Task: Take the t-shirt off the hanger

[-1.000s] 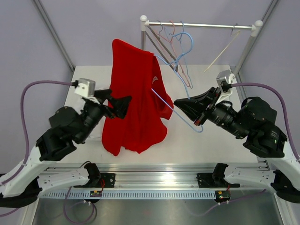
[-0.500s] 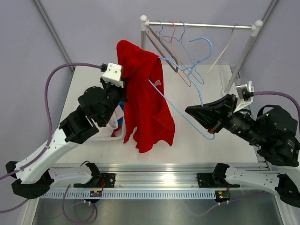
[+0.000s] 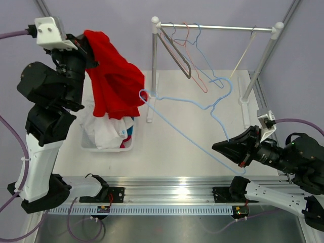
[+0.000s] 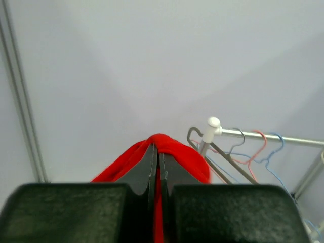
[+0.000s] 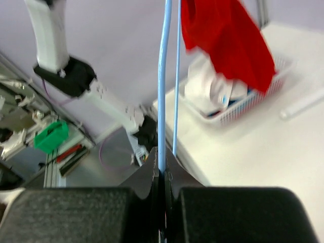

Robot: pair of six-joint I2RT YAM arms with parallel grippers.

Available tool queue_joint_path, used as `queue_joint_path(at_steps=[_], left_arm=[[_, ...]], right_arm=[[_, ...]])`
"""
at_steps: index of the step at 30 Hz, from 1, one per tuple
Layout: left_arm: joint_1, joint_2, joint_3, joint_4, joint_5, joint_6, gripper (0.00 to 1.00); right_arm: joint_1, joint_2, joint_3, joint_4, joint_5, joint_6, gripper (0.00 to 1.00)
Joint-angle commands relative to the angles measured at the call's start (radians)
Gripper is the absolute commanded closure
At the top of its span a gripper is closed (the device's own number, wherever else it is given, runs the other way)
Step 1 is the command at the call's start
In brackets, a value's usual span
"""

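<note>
Red t-shirt (image 3: 114, 83) is hanging straight down over the basket (image 3: 106, 149), left gripper (image 4: 156, 154) pinching it; right gripper (image 3: 218, 147) is pinching one blue hanger (image 5: 162, 76).

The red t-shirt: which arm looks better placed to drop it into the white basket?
Left, likely. The left gripper is shut on the red t-shirt, which hangs above the basket; the right gripper is shut on the blue hanger.
</note>
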Motion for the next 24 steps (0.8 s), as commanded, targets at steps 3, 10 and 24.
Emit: queue_joint_path(at_steps=[3,10,24], left_arm=[[0.063,0.100,0.266,-0.004,-0.037,0.058,1.00],[0.135,0.096,0.260,0.091,-0.041,0.080,1.00],[0.569,-0.093,-0.502,0.226,0.247,-0.330,1.00]], right_arm=[[-0.004,-0.088,-0.068,-0.172,-0.066,0.064,1.00],[-0.005,-0.131,-0.024,-0.174,0.005,0.055,1.00],[-0.005,0.009,0.056,-0.091,0.216,-0.014,1.00]])
